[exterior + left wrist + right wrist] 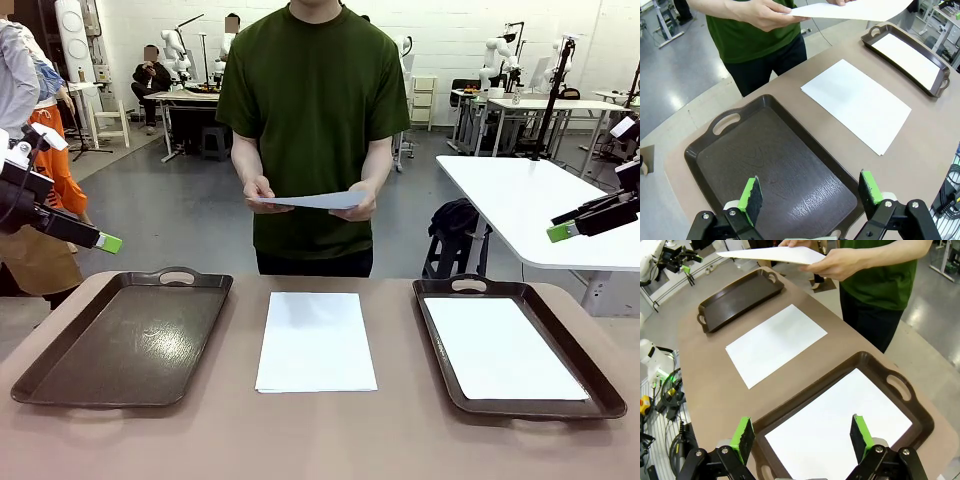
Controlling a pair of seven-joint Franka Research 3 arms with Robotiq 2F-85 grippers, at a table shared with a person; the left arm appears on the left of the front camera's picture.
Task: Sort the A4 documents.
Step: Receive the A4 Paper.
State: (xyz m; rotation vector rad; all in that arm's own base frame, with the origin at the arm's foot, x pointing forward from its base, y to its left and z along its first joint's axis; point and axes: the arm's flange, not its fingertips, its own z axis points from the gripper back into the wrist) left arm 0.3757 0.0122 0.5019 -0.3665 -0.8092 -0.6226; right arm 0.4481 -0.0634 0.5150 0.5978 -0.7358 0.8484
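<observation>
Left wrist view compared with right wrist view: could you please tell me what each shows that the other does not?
Left wrist view: the left hand close up, open, above the empty tray. Right wrist view: the right hand close up, open, above the tray holding a sheet. Both: the person's held sheet, the paper lying between the trays, and both trays.

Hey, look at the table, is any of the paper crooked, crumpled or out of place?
Nothing stands out. The paper stack lies flat and square between the trays, the sheet in the right tray sits flat inside its rim, the left tray sits straight, and the person's held sheet is uncreased.
</observation>
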